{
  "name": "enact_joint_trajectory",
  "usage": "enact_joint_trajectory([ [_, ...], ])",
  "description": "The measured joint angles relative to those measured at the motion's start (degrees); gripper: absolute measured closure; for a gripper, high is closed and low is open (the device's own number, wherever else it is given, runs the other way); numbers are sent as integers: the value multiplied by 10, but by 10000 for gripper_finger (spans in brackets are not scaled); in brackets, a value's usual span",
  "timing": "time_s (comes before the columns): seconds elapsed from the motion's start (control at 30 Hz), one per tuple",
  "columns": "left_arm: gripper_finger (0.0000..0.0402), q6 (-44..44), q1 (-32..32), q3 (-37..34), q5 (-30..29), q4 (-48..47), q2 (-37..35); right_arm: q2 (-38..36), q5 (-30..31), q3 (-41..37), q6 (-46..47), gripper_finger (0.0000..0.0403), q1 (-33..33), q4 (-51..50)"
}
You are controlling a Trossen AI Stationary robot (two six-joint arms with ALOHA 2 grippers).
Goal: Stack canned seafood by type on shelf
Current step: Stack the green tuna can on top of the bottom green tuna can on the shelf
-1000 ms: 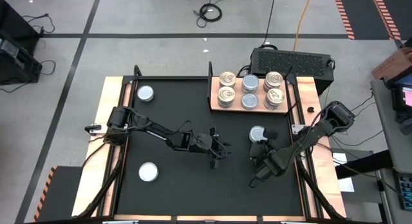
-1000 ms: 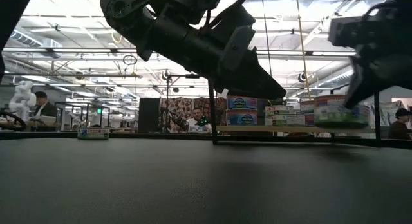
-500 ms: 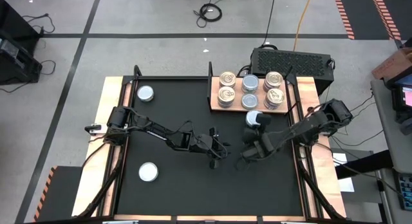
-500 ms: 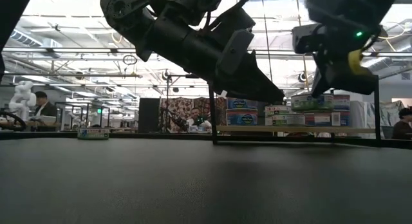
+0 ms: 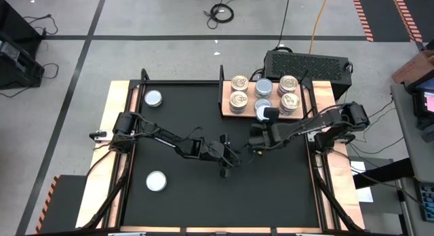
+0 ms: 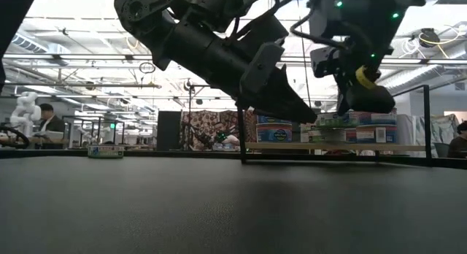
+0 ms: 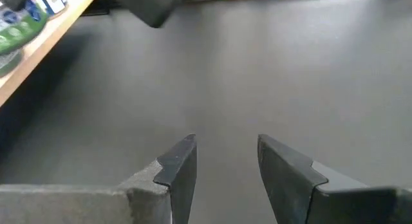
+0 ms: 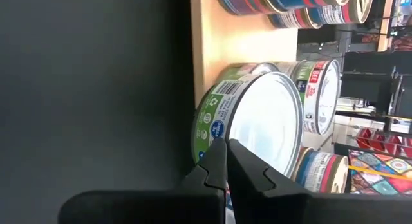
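The right gripper (image 5: pixel 266 114) is clamped on a flat round tin with a plain silvery-blue lid (image 8: pixel 267 118), holding it by the rim at the near edge of the flat rectangular light-brown wooden shelf (image 5: pixel 226 108). In the right wrist view its two dark fingers (image 8: pixel 219 161) meet over the tin's side wall, whose wrapper is green with a white panel of fine print, a small blue round mark and recycling-type symbols; none of the wording can be read. In that view the held tin sits over the shelf's edge, right against a like tin with a green label (image 8: pixel 315 89) behind it, though whether it rests on anything I cannot tell.

On the shelf, seen from above, the tins stand in three columns: cream-gold pull-tab lids on the left (image 5: pixel 239 90) and on the right (image 5: pixel 289 93), silvery-blue lids in the middle (image 5: pixel 263 87). The low view shows their sides stacked, with blue-and-white and green-and-white labels (image 6: pixel 273 131); the lettering is too small to make out.

The left gripper (image 5: pixel 225 167) hovers over the middle of the black table top (image 5: pixel 176 195), its fingers (image 7: pixel 182 166) parted with nothing between them.

Two more silvery-lidded tins lie loose on the left side of the table, one near the far corner (image 5: pixel 154 97) and one toward the near edge (image 5: pixel 156 181), well apart from both grippers.
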Motion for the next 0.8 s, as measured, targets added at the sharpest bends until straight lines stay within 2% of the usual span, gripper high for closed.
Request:
enact_joint_trajectory([
  [0.5, 237, 10, 0, 0, 0, -5, 0, 0, 9, 0, -138, 403, -103, 73],
  [0.8, 237, 10, 0, 0, 0, -5, 0, 0, -5, 1, -174, 403, -141, 79],
])
